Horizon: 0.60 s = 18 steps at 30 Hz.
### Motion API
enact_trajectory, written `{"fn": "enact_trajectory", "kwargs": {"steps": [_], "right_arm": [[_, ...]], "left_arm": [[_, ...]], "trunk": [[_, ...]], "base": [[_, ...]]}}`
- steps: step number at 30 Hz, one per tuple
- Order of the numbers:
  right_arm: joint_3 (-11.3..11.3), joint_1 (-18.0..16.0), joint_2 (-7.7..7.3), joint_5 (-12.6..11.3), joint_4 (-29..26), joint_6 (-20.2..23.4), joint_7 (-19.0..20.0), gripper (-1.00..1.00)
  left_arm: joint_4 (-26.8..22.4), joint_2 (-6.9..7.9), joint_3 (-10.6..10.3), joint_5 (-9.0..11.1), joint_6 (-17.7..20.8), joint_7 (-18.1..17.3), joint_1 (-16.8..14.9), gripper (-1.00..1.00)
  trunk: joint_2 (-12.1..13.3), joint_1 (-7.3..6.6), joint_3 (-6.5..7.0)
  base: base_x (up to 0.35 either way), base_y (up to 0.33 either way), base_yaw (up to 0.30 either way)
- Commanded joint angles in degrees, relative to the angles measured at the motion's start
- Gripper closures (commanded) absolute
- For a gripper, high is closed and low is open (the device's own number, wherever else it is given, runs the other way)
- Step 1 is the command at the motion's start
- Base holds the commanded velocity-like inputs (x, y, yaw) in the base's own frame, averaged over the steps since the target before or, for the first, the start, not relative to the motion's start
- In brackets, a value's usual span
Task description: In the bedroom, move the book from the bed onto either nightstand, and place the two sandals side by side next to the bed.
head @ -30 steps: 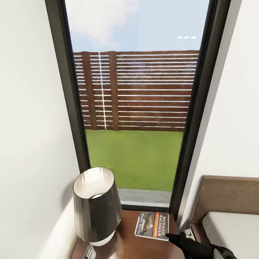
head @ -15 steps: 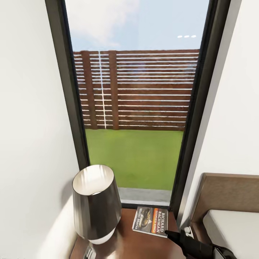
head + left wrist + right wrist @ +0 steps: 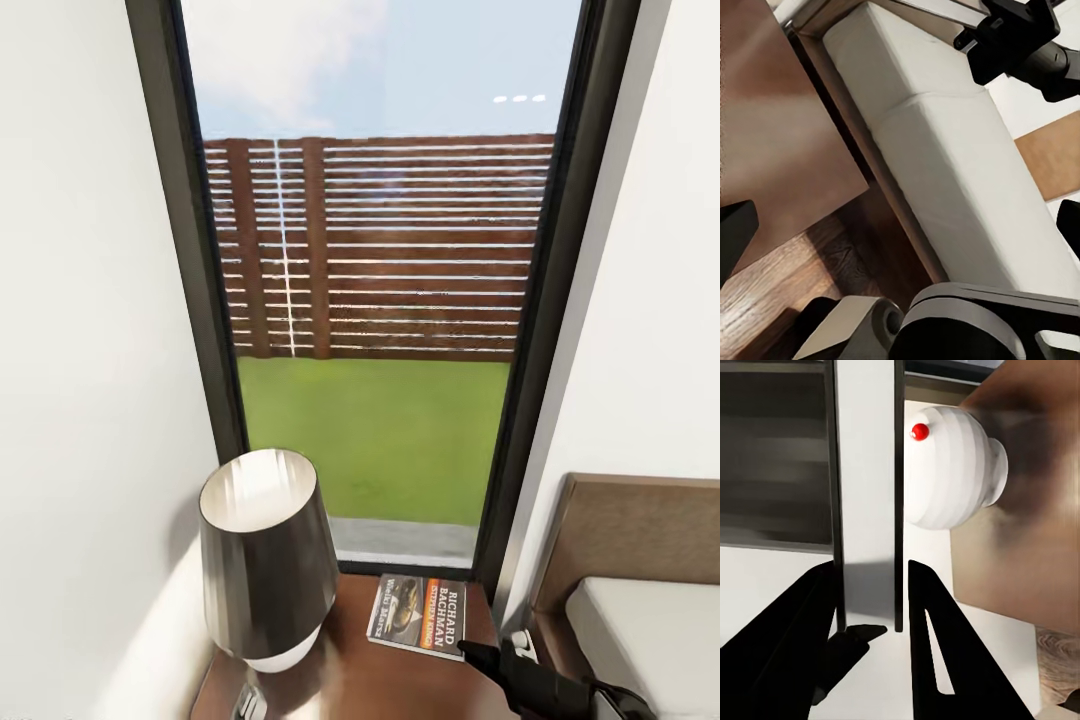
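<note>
Centrally, as landmark: nightstand (image 3: 400,680), low, reddish-brown wood, smooth square top with a soft sheen.

Book (image 3: 419,616): thin paperback held in the right gripper above the nightstand, near the window. Dark grey cover, orange band, white lettering, a small picture on the cover.

Lamp (image 3: 265,560): stands on the nightstand on the side away from the bed, just beside the book but apart from it. Dark tapered shade, glossy, pale inside; a white rounded base shows under it. In the right wrist view the base (image 3: 949,465) is a ribbed white globe with a small red dot.

Window (image 3: 380,300): tall, dark-framed, directly behind the nightstand. Through it: green lawn, slatted brown fence, pale sky.

Walls: plain white, flanking the window on both sides of the nightstand.

Bed (image 3: 650,630): beside the nightstand, with brown headboard and smooth whitish mattress. The left wrist view shows the mattress (image 3: 945,150), long and soft-edged, in a dark wooden frame over plank floor.

Right gripper (image 3: 478,655): black, over the nightstand's near corner on the bed side, tip gripping the book's edge. In its wrist view the fingers (image 3: 937,637) are closed on the book, seen edge-on between them.

Left gripper: dark finger edges only; spread or closed cannot be told.
</note>
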Motion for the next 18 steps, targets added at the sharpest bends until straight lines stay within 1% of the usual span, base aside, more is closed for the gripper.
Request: {"fn": "enact_trajectory", "kwargs": {"steps": [1, 18], "right_arm": [[-0.1, 0.0, 0.01, -0.3, 0.0, 0.4, 0.0, 1.0], [-0.1, 0.0, 0.04, -0.3, 0.0, 0.3, 0.0, 1.0]], "left_arm": [[0.0, 0.01, 0.0, 0.2, 0.1, -0.2, 0.0, -1.0], [0.0, 0.01, 0.0, 0.2, 0.1, -0.1, 0.0, -1.0]], "trunk": [[-0.4, 0.22, -0.25], [-7.3, 3.96, -3.3]], "base": [[0.0, 0.0, 0.0], [0.0, 0.0, 0.0]]}}
